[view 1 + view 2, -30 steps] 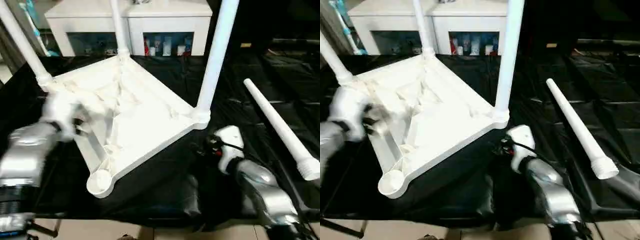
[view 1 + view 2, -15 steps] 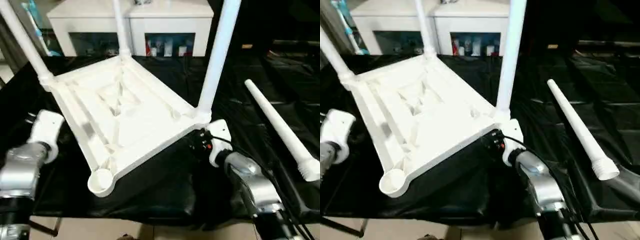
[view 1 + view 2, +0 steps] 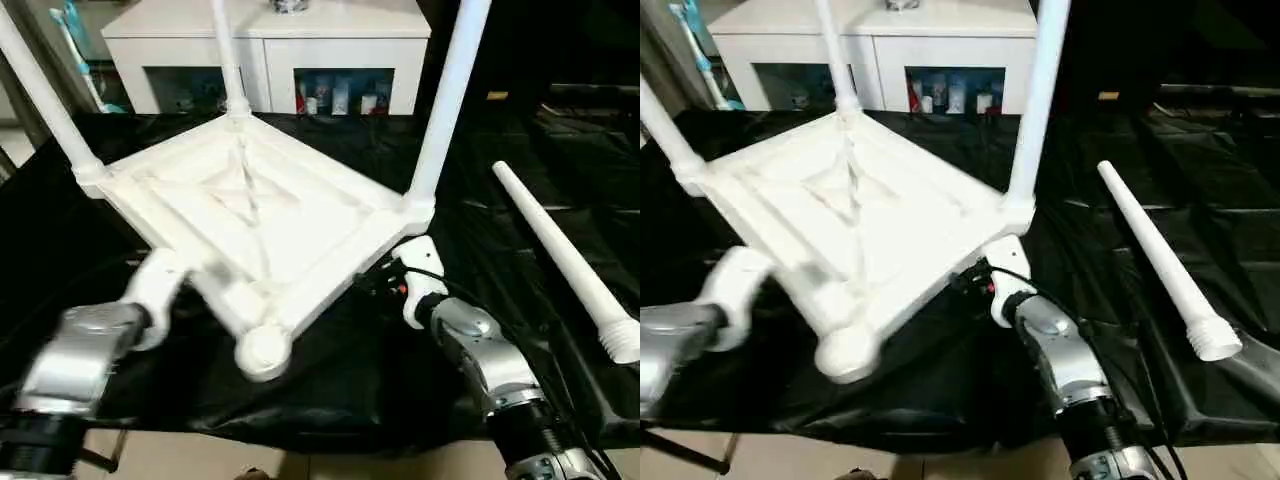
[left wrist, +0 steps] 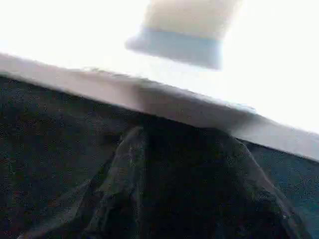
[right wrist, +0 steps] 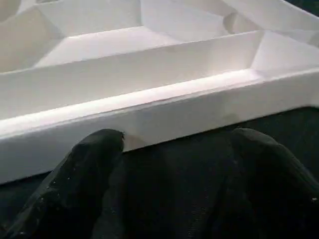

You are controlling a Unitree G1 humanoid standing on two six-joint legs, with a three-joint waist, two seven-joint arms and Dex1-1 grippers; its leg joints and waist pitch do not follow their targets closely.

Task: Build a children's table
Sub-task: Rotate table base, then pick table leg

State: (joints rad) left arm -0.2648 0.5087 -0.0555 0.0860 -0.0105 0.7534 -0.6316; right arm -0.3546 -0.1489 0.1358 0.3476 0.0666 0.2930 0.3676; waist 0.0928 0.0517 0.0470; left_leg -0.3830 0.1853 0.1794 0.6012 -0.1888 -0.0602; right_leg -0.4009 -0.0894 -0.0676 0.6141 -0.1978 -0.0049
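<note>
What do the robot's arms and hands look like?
Both forearms are shiny silver and rounded: the left arm and the right arm. Each ends in a white wrist block. The right arm has a ribbed black ring near the elbow, thin black cables along it and a small red spot by the wrist. The right gripper has two rounded black fingers.

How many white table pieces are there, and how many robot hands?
Table tops: 1, the table top, upside down
Legs standing in the top: 3, left leg, back leg, right leg
Legs lying loose: 1, loose leg
Robot hands: 2, left hand, right hand
Total: 7
</note>
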